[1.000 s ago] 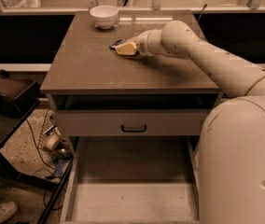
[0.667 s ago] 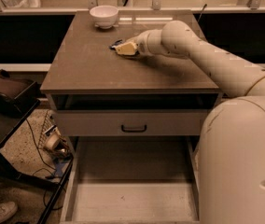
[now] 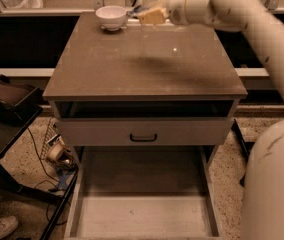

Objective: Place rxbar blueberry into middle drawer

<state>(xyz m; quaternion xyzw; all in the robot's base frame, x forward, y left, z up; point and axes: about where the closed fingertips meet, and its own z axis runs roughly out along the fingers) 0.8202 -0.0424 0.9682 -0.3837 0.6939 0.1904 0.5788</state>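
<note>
My gripper point(image 3: 146, 17) is raised above the middle of the cabinet top, nearer than the white bowl point(image 3: 111, 17). It is shut on the rxbar blueberry point(image 3: 133, 12), of which only a small dark blue end shows at the fingertips. The middle drawer point(image 3: 142, 216) is pulled out wide at the bottom of the view, its pale floor bare, well below and nearer than the gripper. The arm reaches in from the right.
The brown cabinet top point(image 3: 142, 64) carries only the bowl. Below it is a dark open slot, then a grey drawer front with a black handle point(image 3: 143, 137). A black stand point(image 3: 7, 104) and cables are at the left. My base point(image 3: 272, 184) fills the right.
The gripper has lifted mostly straight up off the cabinet top, taking the bar with it. The spot where it rested now shows only a shadow.
</note>
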